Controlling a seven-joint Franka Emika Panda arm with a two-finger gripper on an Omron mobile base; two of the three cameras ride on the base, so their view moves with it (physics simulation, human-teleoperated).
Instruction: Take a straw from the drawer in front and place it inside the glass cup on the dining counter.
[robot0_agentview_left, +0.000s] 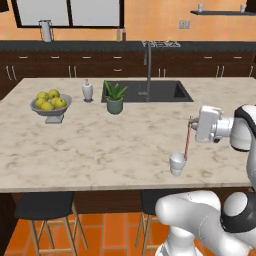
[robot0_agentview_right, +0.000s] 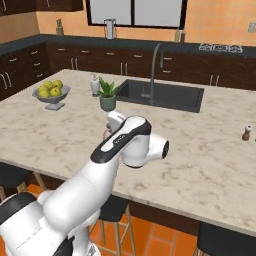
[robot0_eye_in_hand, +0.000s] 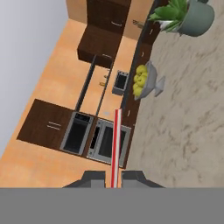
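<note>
1. Broadly, the dining counter (robot0_agentview_left: 100, 145) is smooth cream marble with faint veins.
2. Near its front edge stands the glass cup (robot0_agentview_left: 177, 163), a whitish translucent tumbler.
3. The gripper (robot0_eye_in_hand: 113, 177) has its jaws clamped on the straw (robot0_agentview_left: 187, 140), a thin pinkish-red stick slanting down to just beside the cup's right rim.

My two base cameras look forward and down over the dining counter (robot0_agentview_left: 90, 145) from behind, left and right, sharing the sink (robot0_agentview_left: 162, 91) and fruit bowl (robot0_agentview_right: 51, 95). My hand camera sits close, rolled sideways.
</note>
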